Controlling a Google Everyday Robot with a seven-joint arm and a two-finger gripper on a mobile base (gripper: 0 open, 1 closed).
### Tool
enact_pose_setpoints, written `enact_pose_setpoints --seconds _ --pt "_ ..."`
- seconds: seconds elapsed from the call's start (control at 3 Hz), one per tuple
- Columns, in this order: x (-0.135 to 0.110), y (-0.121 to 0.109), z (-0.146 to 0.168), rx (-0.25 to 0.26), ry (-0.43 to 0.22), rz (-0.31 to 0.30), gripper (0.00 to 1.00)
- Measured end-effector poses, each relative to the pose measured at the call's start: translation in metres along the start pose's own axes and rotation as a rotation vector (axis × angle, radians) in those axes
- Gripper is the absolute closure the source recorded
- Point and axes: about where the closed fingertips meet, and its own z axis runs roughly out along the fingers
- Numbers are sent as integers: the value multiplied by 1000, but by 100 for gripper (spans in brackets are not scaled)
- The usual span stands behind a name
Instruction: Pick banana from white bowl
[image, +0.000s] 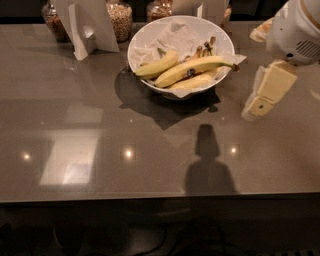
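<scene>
Banana (195, 69): in bowl (134, 42), light, soft (bruises easily)
Grip: mid-length, by sticker (190, 73), gently
Hand (268, 91): right of bowl, apart; state can't tell

Yellow banana (192, 69); cream jaws at right

We see our white, round arm shell (296, 27) with a small slotted grille and one dark hole. Our cream, blocky gripper (261, 97) sits at three o'clock.

1 high camera overlooks table (90, 75); gripper (261, 100) at right.
</scene>
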Motion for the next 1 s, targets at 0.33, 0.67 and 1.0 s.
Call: enact_pose_setpoints --seconds 0.33,0.67,1.0 --pt "-19 -31 17 40 -72 -9 0" --pt "-38 -58 41 51 -131 -19 0" --pt "-53 -82 70 42 -159 -27 0"
